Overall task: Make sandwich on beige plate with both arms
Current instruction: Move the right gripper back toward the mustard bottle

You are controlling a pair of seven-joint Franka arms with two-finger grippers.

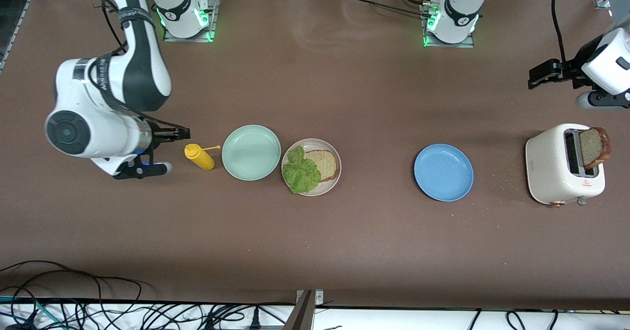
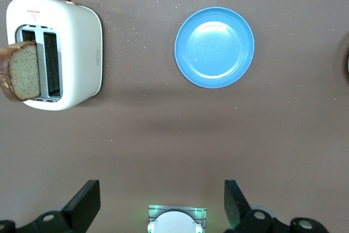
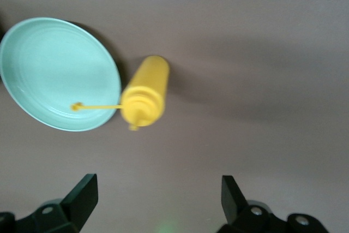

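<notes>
The beige plate [image 1: 330, 184] holds a slice of brown-crusted bread [image 1: 324, 164] with a crinkled green lettuce leaf [image 1: 300, 171] lying partly over it. A second bread slice [image 1: 594, 147] [image 2: 22, 72] sticks up from the white toaster [image 1: 561, 167] [image 2: 73, 53] at the left arm's end of the table. My left gripper [image 1: 540, 75] [image 2: 162, 200] hangs open and empty above the table beside the toaster. My right gripper [image 1: 180, 133] [image 3: 158, 197] is open and empty too, well above the table near the yellow mustard bottle [image 1: 199, 156] [image 3: 144, 91].
A mint-green plate [image 1: 251, 152] [image 3: 57, 72] sits empty between the mustard bottle and the beige plate. An empty blue plate [image 1: 443, 172] [image 2: 214, 47] lies between the beige plate and the toaster. Cables run along the table edge nearest the front camera.
</notes>
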